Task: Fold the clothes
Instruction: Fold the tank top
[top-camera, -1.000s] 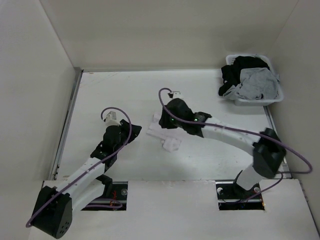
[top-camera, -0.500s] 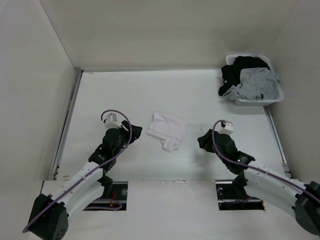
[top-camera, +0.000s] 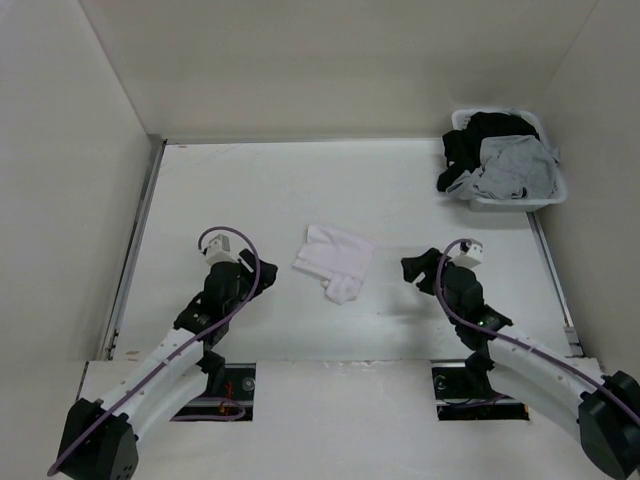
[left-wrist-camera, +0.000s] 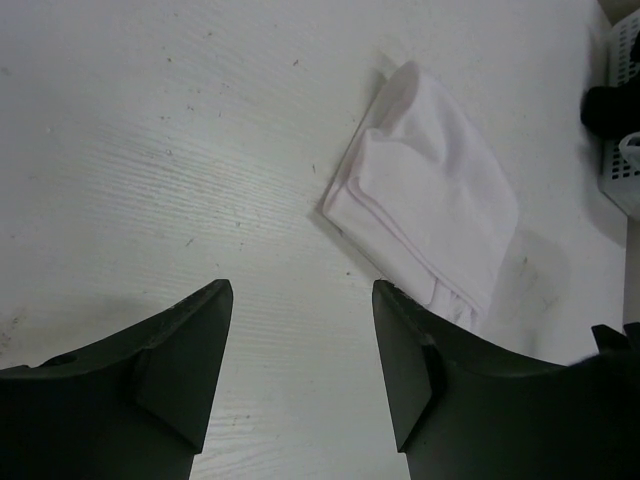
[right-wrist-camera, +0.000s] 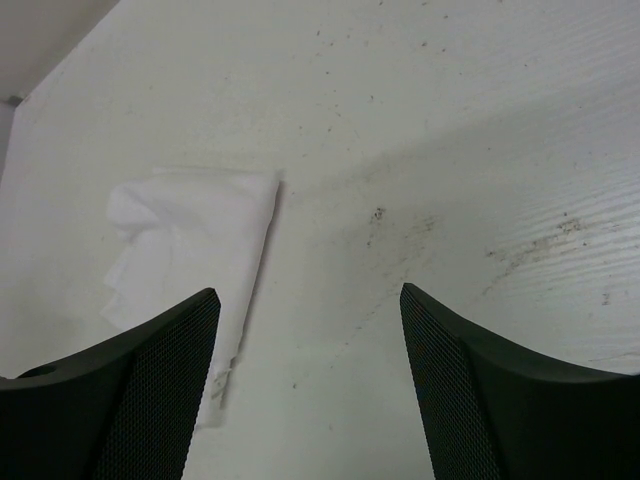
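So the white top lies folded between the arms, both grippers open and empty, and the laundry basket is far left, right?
No: the laundry basket sits at the far right, as the top external view shows. The white top does lie folded between the arms, left gripper and right gripper open and empty.

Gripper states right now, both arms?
Left gripper: open, holding nothing; the folded white garment lies ahead of it.
Right gripper: open, holding nothing.
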